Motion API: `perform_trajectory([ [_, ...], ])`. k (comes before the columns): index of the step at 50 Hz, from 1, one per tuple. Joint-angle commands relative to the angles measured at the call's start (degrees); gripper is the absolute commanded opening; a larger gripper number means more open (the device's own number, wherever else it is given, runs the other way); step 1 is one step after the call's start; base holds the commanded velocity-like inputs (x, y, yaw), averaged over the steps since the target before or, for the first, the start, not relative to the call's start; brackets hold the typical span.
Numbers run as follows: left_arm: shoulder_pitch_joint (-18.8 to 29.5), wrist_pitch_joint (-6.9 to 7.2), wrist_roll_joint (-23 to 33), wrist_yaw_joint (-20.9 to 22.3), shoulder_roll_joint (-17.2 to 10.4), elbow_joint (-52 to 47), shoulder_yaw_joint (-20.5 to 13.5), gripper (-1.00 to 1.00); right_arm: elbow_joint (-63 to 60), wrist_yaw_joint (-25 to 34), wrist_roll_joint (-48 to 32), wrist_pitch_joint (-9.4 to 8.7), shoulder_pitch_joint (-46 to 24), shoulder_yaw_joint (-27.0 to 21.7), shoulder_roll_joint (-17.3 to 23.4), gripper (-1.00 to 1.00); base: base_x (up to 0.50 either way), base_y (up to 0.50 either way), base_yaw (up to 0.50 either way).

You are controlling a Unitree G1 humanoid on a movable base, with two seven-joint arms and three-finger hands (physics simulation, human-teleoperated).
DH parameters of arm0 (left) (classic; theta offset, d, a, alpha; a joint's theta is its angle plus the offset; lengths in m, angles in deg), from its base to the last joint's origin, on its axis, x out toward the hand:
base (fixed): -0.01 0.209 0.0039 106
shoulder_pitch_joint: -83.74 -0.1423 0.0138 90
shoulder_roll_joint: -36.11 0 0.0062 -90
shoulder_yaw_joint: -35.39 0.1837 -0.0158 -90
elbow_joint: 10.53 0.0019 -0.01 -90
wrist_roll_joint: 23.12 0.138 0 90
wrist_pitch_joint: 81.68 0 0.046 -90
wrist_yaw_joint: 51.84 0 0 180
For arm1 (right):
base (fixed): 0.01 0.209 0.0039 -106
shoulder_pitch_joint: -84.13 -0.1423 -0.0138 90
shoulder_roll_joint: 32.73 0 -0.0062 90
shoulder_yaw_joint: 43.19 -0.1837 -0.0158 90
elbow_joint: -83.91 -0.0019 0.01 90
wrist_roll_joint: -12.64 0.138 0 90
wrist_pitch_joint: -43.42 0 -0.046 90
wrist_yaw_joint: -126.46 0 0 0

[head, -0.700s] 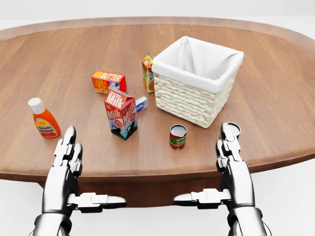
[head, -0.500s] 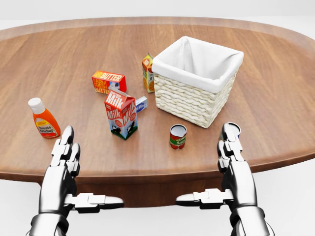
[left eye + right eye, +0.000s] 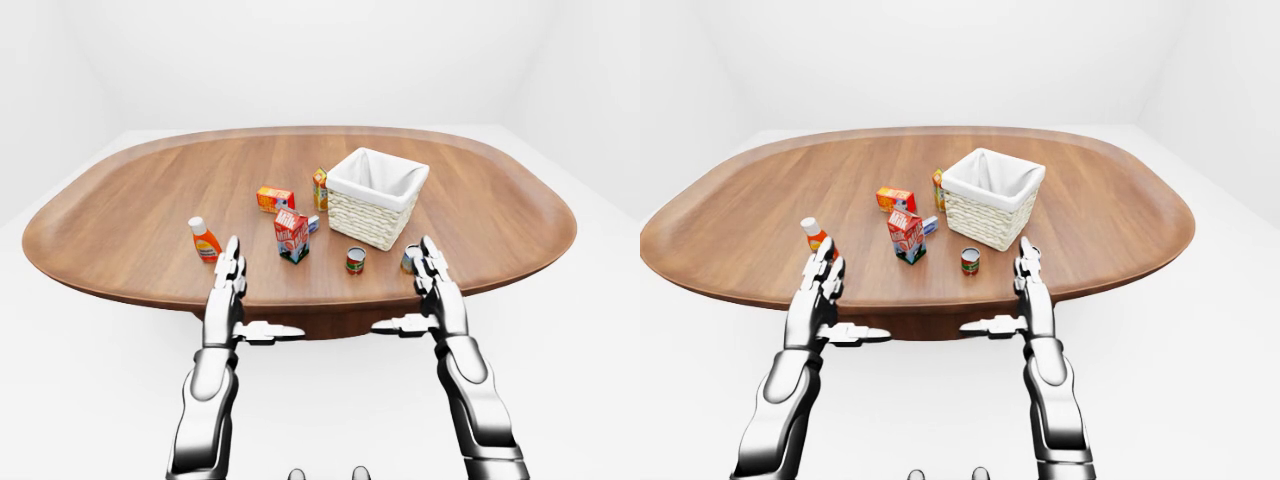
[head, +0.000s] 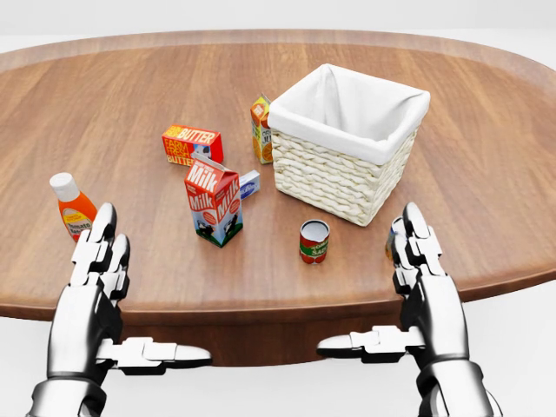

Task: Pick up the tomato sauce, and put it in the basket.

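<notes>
Tomato sauce (image 4: 314, 241): the small can is standing upright on the worktop (image 4: 122, 104), just below the basket (image 4: 346, 139) in the head view.
Left hand (image 4: 94, 287): is hovering at the worktop's near edge, fingers (image 4: 102, 233) spread apart, holding nothing.
Right hand (image 4: 423, 287): is hovering likewise, fingers apart, right of the can.
Milk carton (image 4: 213, 200): is standing left of the can.

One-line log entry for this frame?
phase: pre-grasp | left hand: open, empty | right hand: open, empty | tomato sauce can: upright on table, outside basket
</notes>
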Motion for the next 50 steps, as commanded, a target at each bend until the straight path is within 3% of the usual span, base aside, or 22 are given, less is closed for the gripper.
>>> perform_trajectory([
  [1,-0.75,0.00,0.25,0.74,-0.02,-4.79,-0.33,1.00,-7.55,0.46,1.36,0.00,0.65,-0.96,0.24,1.00,0.00,0.00,0.00],
  [18,-1.15,0.00,0.27,1.23,0.00,-7.91,-0.73,1.00,-17.47,2.47,4.63,0.00,2.17,-2.22,0.03,1.00,0.01,0.00,0.00],
  [37,-1.29,0.00,0.36,1.26,0.06,-7.84,-0.58,1.00,-17.04,2.27,3.73,0.00,2.14,-2.00,0.20,1.00,0.49,0.00,0.00],
  [45,-1.15,0.00,0.40,1.27,0.02,-6.95,-0.66,1.00,-16.67,2.72,3.22,0.00,2.64,-1.30,0.17,1.00,0.03,0.00,0.00],
  [50,-1.25,0.00,0.44,1.30,0.02,-7.50,-0.60,1.00,-17.21,3.23,2.54,0.00,3.25,-0.65,0.02,1.00,-0.04,-0.50,0.00],
])
